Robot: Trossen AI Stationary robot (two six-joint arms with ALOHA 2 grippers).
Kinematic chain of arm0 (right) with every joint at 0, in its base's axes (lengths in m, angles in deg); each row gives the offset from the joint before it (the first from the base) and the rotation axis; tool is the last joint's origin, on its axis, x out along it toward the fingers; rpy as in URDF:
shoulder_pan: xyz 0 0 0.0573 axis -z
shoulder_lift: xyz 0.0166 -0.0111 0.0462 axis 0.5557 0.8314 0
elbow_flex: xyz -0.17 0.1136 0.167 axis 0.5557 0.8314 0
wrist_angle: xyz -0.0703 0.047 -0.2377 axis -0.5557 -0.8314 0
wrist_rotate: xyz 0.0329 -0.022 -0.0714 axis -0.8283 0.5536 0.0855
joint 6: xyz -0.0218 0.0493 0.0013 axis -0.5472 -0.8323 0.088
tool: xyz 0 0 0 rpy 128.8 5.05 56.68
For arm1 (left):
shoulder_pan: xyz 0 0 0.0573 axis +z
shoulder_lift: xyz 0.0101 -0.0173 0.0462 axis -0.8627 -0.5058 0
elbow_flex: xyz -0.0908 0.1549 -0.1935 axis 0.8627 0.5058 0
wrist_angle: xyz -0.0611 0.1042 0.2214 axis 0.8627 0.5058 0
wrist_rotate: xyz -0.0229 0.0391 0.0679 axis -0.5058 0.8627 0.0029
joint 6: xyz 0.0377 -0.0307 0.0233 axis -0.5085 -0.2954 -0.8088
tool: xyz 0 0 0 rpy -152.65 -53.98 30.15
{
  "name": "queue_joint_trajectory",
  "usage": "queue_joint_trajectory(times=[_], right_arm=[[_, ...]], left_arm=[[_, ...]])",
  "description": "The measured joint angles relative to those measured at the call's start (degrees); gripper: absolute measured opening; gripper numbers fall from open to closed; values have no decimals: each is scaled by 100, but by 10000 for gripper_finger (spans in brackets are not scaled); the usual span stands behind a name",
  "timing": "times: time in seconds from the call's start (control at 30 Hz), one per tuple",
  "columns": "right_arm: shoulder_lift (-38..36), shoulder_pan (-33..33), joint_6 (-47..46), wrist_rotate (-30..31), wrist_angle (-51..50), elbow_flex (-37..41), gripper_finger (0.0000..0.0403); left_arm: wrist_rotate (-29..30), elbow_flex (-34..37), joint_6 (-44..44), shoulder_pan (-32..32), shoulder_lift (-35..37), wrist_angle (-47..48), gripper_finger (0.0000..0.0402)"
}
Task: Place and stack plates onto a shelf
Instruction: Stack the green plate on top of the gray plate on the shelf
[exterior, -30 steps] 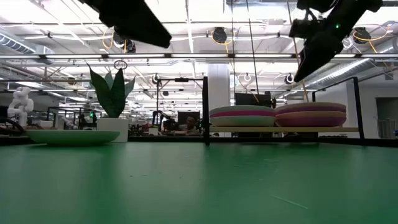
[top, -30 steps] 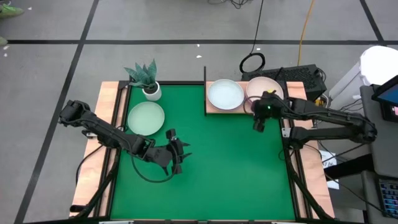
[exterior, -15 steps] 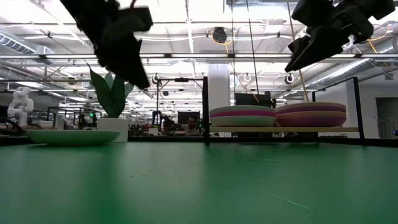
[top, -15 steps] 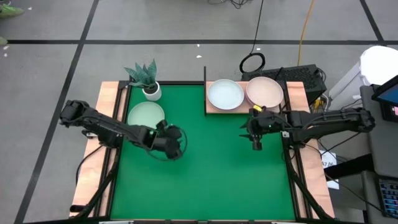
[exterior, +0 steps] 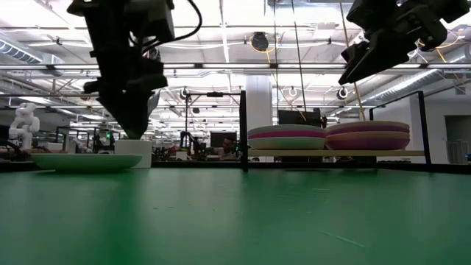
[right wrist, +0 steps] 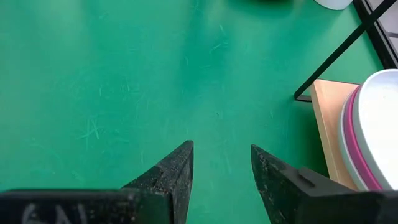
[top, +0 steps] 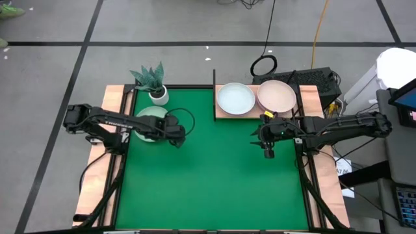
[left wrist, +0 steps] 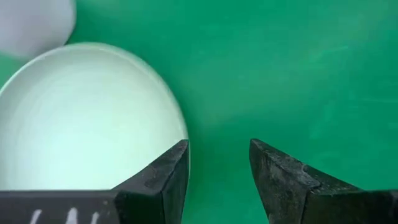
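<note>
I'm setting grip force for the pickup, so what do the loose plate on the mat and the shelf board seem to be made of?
The pale mint plate looks like matte plastic or melamine, perhaps glazed ceramic: smooth, even colour, soft sheen, no hard glare. The shelf looks like light unfinished wood or plywood: tan, dull, square-cut edge. The green mat appears to be a soft matte sheet with faint scuffs.

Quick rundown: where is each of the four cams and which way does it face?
High: overhead, straight down on the green mat; both arms show.
Low: mat level, looking across to the shelf; both arms hang in from above.
Left wrist: down past the open left hand at the loose plate.
Right wrist: down past the open right hand at mat and shelf corner.
High and low share the plate stacks.
</note>
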Motion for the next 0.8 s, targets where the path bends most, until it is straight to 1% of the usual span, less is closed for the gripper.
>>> queue_joint_trajectory(times=[0.13,0.33,0.63,0.8], right_arm=[[0,0,-1,0,-1,0,141],[0,-13,0,2,-4,2,141],[0,-15,0,7,-69,2,141],[0,-15,31,9,-134,2,141]], left_arm=[[22,0,318,4,0,334,175],[37,4,324,-11,-109,393,175],[46,9,132,-11,-679,332,175],[189,4,136,43,-976,339,175]])
